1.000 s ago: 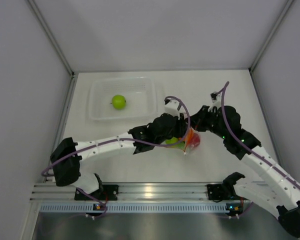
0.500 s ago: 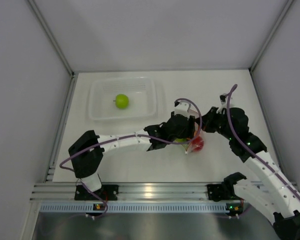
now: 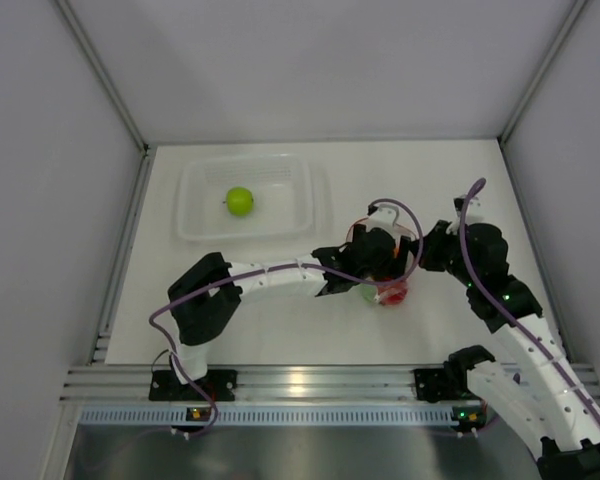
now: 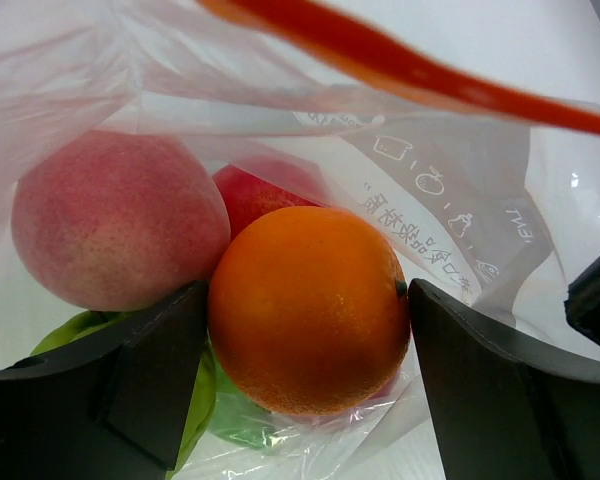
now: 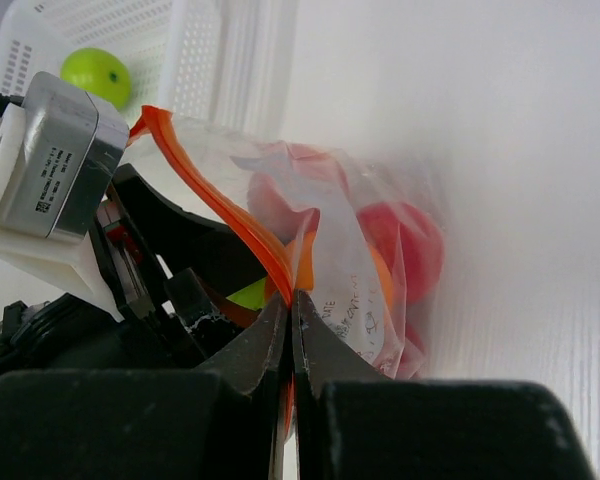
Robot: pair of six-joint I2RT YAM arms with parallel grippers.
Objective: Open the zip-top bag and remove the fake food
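Observation:
The zip-top bag (image 3: 392, 291) lies right of the table's middle, its orange-red zipper strip (image 5: 208, 186) pulled up. My right gripper (image 5: 292, 305) is shut on that strip. My left gripper (image 4: 308, 302) reaches into the bag's mouth, its jaws open, one on each side of an orange fruit (image 4: 310, 330) that fills the gap. A pink peach (image 4: 115, 230), a red fruit (image 4: 260, 192) and a green piece (image 4: 85, 328) of the fake food lie behind and below it inside the plastic. From above, the left gripper (image 3: 381, 272) hides most of the bag.
A clear rigid tub (image 3: 196, 226) stands at the back left with one green apple (image 3: 240, 201) in it. The two arms meet closely over the bag, the right gripper (image 3: 421, 262) just right of the left. White walls close in the table.
The left arm has stretched right and pushed its gripper into the bag mouth while its jaws spread wider. The right gripper and the bag shifted slightly right.

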